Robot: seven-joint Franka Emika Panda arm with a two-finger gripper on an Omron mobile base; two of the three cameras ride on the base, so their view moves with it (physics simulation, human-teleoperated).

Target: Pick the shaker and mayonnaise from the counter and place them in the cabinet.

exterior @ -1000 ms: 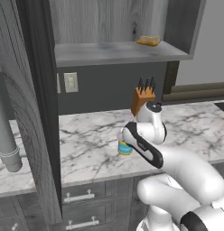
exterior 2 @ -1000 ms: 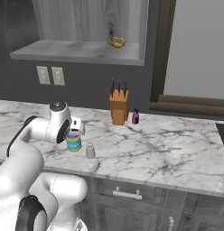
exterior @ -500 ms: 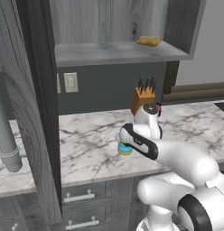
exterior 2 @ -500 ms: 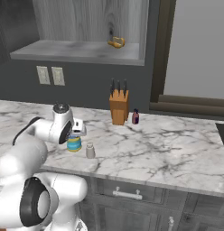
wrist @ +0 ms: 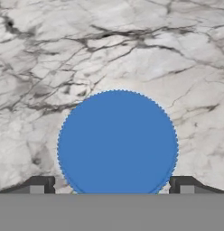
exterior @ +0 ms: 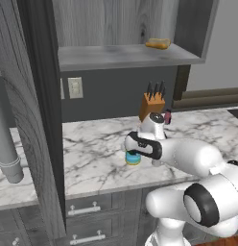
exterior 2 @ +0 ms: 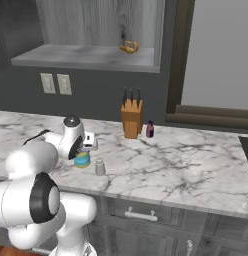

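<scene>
- We see the short cylindrical mayonnaise jar with blue lid, blue label band and yellow stripes [exterior: 133,158] standing upright on the white marble-patterned surface with grey veins [exterior 2: 186,165], near its front edge.
- The two-finger gripper [wrist: 117,184] hangs directly over the jar; in the hand view its dark fingertips [wrist: 41,184] stand spread on either side of the round blue lid, not touching it.
- The small pale grey-beige shaker with a tapered top [exterior 2: 100,167] stands just beside the jar, apart from it, on the same surface.
- The dark grey wood-grain wall cabinet [exterior: 125,55] hangs above, its grey shelf board bearing one small yellowish item [exterior: 158,43] towards the back.
- We judge the step in hand to be the approach to the mayonnaise; neither thing is yet in the cabinet.
- The next move calls for closing the fingers, which already flank the jar's wall; the fit looks close, and the shaker must not be knocked.
</scene>
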